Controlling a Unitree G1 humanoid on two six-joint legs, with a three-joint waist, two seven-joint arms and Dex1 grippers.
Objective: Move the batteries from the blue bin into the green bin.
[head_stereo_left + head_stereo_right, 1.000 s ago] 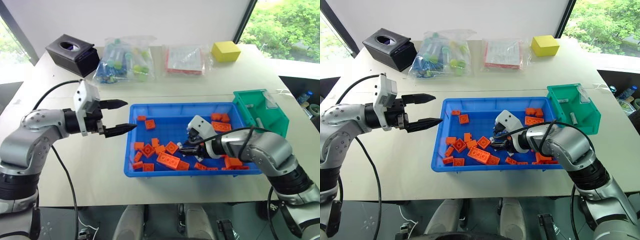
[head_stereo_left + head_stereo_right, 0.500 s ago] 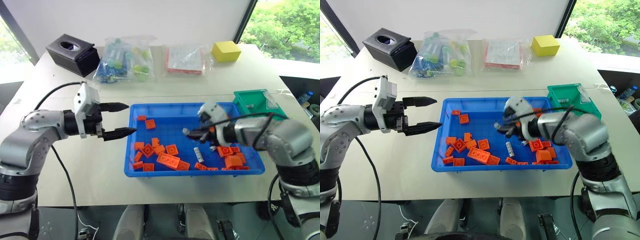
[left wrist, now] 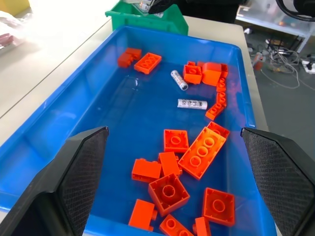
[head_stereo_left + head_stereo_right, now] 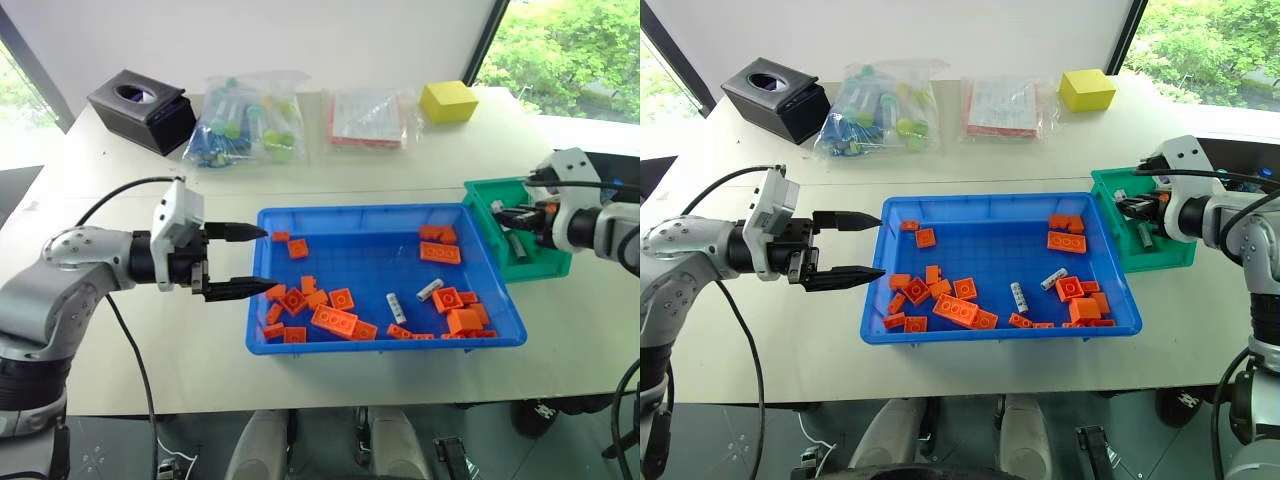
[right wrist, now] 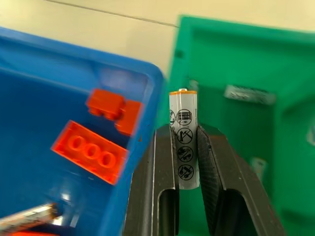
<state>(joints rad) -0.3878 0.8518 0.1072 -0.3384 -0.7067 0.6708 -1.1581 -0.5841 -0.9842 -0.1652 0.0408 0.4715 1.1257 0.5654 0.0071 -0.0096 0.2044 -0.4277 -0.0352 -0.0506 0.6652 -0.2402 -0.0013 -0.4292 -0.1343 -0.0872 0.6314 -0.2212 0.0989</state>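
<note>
The blue bin (image 4: 360, 255) lies in the middle of the table. Two batteries (image 4: 397, 308) (image 4: 430, 290) rest on its floor among several orange bricks (image 4: 335, 320). To its right stands the green bin (image 4: 540, 268). My right gripper (image 5: 183, 129) hangs over the green bin's left side, shut on a white battery (image 5: 183, 142) that stands upright between the fingers. Another small grey cylinder (image 4: 1145, 237) lies inside the green bin. At the blue bin's left wall my left gripper (image 4: 268, 260) is open, holding nothing and pointing across the tray.
Along the table's far side stand a black tissue box (image 4: 140, 108), a clear bag of coloured items (image 4: 245, 130), a red-and-white packet (image 4: 370, 118) and a yellow block (image 4: 448, 100). The green bin sits near the table's right edge.
My right gripper rose out of the blue bin with a battery and swung right to the green bin. The left gripper has barely moved.
</note>
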